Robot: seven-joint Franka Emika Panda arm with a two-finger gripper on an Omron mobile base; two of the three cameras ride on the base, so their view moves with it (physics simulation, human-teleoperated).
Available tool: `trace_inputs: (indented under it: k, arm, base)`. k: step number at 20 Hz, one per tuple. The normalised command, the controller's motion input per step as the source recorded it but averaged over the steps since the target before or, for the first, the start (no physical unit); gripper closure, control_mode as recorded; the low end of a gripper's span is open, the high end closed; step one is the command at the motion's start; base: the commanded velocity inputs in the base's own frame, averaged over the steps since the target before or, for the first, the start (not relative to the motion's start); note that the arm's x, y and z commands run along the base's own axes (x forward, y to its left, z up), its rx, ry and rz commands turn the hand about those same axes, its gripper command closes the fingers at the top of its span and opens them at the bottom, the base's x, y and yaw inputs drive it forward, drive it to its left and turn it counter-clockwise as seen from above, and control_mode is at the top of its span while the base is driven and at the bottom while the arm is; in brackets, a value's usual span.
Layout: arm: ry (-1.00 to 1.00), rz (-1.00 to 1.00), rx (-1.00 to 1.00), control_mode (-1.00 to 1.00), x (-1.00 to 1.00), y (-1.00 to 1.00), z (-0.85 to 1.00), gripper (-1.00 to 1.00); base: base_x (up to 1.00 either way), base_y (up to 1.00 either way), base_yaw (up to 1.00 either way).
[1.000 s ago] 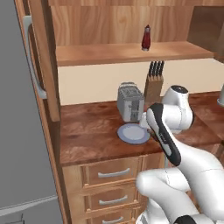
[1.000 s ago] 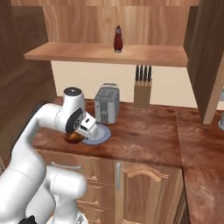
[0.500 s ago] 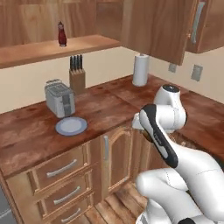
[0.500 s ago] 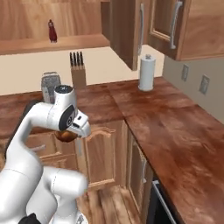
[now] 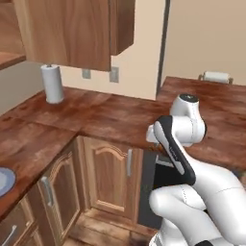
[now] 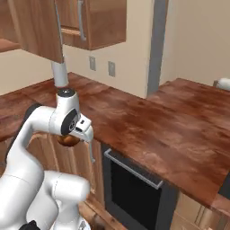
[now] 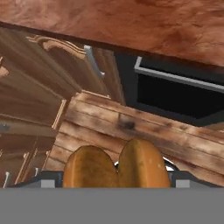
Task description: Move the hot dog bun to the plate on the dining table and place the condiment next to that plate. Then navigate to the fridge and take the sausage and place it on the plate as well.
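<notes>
Carrying the hot dog bun [image 7: 117, 164] clamped between wide-set jaws, your gripper [image 6: 72, 139] hangs tucked low against the arm over the floor, off the counter [image 6: 148, 130], likely so nothing snags while the base drives.

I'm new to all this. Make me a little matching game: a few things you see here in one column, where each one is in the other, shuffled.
Things:
1. hot dog bun
2. paper towel roll
3. blue-grey plate
4. oven

Places:
A. under the counter, between cabinets
B. in the gripper
C. upright on the counter below the wall cabinet
D. counter at the left base view's left edge

Pairs: 1-B, 2-C, 3-D, 4-A
</notes>
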Motion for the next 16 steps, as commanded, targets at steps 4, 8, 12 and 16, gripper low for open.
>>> trace_inputs:
  k: [4, 8, 12, 16]
  arm:
    - [0.0, 0.0, 0.0, 1.0, 0.0, 0.0, 0.0, 1.0]
    - [0.0, 0.0, 0.0, 1.0, 0.0, 0.0, 0.0, 1.0]
    - [0.0, 0.0, 0.0, 1.0, 0.0, 0.0, 0.0, 1.0]
    - [0.0, 0.0, 0.0, 1.0, 0.0, 0.0, 0.0, 1.0]
  base:
    - [-0.49, -0.67, -0.67]
    - [-0.37, -1.0, -0.52]
    - [-0.22, -1.0, -0.42]
    - [-0.17, -1.0, -0.39]
